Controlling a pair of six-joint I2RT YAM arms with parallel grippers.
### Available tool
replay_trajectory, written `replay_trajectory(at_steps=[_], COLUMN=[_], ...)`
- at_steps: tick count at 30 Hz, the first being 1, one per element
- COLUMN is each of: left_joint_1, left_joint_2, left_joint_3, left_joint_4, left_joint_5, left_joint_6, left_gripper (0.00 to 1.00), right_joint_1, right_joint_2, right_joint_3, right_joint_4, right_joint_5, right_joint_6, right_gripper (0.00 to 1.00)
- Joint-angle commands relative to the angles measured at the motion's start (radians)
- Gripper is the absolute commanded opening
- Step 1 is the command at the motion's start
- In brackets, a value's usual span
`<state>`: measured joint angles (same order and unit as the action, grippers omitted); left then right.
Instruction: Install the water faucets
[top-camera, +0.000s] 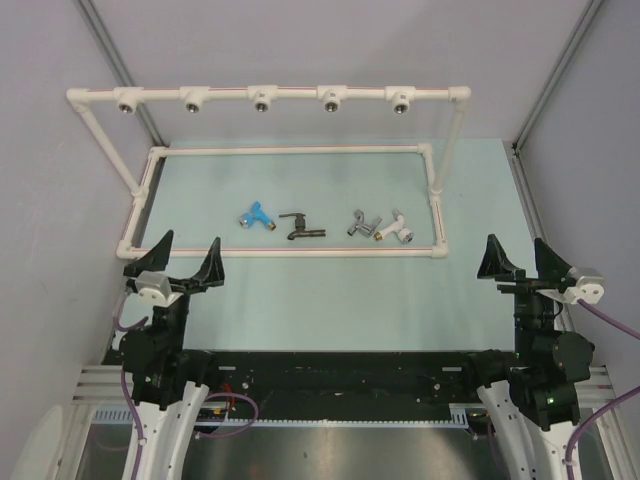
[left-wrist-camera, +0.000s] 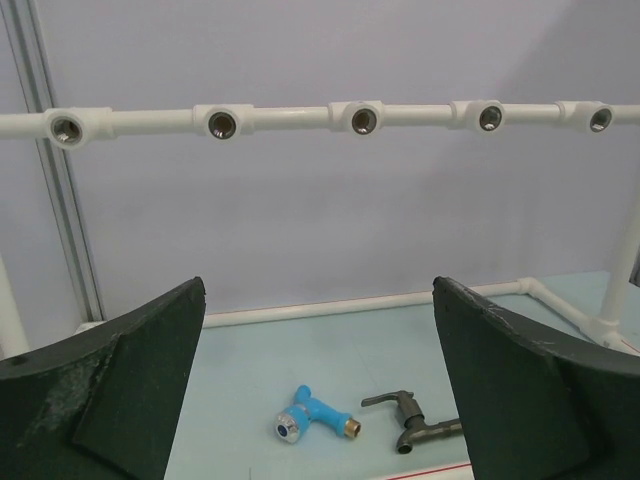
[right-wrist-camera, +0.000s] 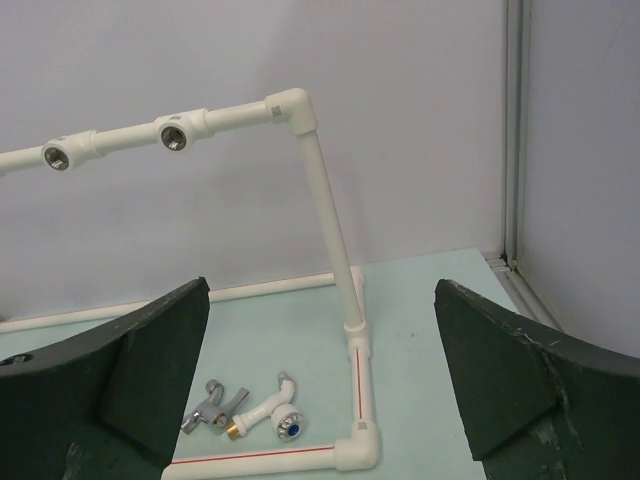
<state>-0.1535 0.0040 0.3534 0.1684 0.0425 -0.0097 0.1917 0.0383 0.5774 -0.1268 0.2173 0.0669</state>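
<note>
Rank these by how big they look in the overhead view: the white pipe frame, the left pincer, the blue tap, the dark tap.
1. white pipe frame: largest by far.
2. left pincer: next, though it sits nearer the camera, which enlarges it.
3. dark tap and blue tap: smallest, too alike to rank.

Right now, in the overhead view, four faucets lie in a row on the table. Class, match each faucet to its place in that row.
Things:
1. blue faucet
2. dark faucet
3. silver-grey faucet
4. white faucet

Places:
A. rightmost
B. second from the left
C. leftmost
D. second from the right

Pairs: 1-C, 2-B, 3-D, 4-A
</note>
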Motion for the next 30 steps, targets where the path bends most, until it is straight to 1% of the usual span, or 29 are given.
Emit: replay_trajectory(at_steps=[1, 2, 6, 10, 11, 13, 14, 16, 17, 18, 20, 21, 23, 24, 25, 27, 28, 29, 30], left_joint_1=[0.003, 0.0, -0.015, -0.04, -0.049, -0.057, -0.061, -0.061, -0.063, -0.064, -0.064, -0.067, -0.067, -0.069, -0.07, -0.077, -0.077, -0.08, -0.083], left_joint_2=[-0.144, -0.144, -0.142, -0.144, -0.142, -0.144, -0.144, -0.141, -0.141, -0.137, -0.134, -0.134, -0.134, -0.137, -0.14, -0.142, -0.142, -0.142, -0.141], left_joint_3=[0.033, 0.039, 0.067, 0.101, 0.113, 0.122, 0.125, 0.13, 0.13, 0.13, 0.131, 0.133, 0.134, 0.134, 0.134, 0.133, 0.133, 0.133, 0.131], left_joint_4=[-0.039, -0.055, -0.121, -0.251, -0.304, -0.346, -0.381, -0.4, -0.411, -0.412, -0.42, -0.423, -0.437, -0.438, -0.441, -0.445, -0.446, -0.451, -0.452], left_joint_5=[-0.09, -0.098, -0.128, -0.156, -0.17, -0.179, -0.184, -0.193, -0.197, -0.197, -0.196, -0.193, -0.185, -0.184, -0.184, -0.185, -0.185, -0.185, -0.187], left_joint_6=[-0.029, -0.044, -0.081, -0.116, -0.122, -0.122, -0.118, -0.112, -0.105, -0.105, -0.105, -0.105, -0.105, -0.105, -0.105, -0.102, -0.101, -0.098, -0.096], left_gripper=[1.0, 1.0, 1.0, 1.0, 1.0, 1.0, 1.0, 1.0, 1.0, 1.0, 1.0, 1.0, 1.0, 1.0, 1.0, 1.0, 1.0, 1.0, 1.0], right_joint_1=[-0.017, -0.02, -0.041, -0.041, -0.041, -0.041, -0.041, -0.041, -0.041, -0.041, -0.041, -0.041, -0.035, -0.011, 0.008, 0.073, 0.162, 0.201, 0.237], right_joint_2=[0.008, 0.014, 0.069, 0.19, 0.256, 0.329, 0.403, 0.487, 0.526, 0.604, 0.675, 0.733, 0.799, 0.833, 0.909, 0.994, 1.076, 1.128, 1.173], right_joint_3=[0.001, 0.001, 0.001, 0.022, 0.035, 0.079, 0.097, 0.154, 0.171, 0.186, 0.208, 0.208, 0.208, 0.211, 0.216, 0.263, 0.289, 0.349, 0.376], right_joint_4=[0.026, 0.027, 0.039, 0.018, 0.006, -0.051, -0.075, -0.147, -0.169, -0.194, -0.197, -0.179, -0.145, -0.122, -0.11, -0.117, -0.128, -0.141, -0.155], right_joint_5=[-0.029, -0.03, -0.133, -0.238, -0.262, -0.337, -0.378, -0.43, -0.494, -0.527, -0.612, -0.642, -0.699, -0.697, -0.694, -0.62, -0.577, -0.491, -0.463], right_joint_6=[0.01, 0.019, 0.109, 0.189, 0.215, 0.24, 0.252, 0.293, 0.304, 0.33, 0.369, 0.385, 0.428, 0.447, 0.45, 0.426, 0.38, 0.354, 0.334], right_gripper=[1.0, 1.0, 1.0, 1.0, 1.0, 1.0, 1.0, 1.0, 1.0, 1.0, 1.0, 1.0, 1.0, 1.0, 1.0, 1.0, 1.0, 1.0, 1.0])
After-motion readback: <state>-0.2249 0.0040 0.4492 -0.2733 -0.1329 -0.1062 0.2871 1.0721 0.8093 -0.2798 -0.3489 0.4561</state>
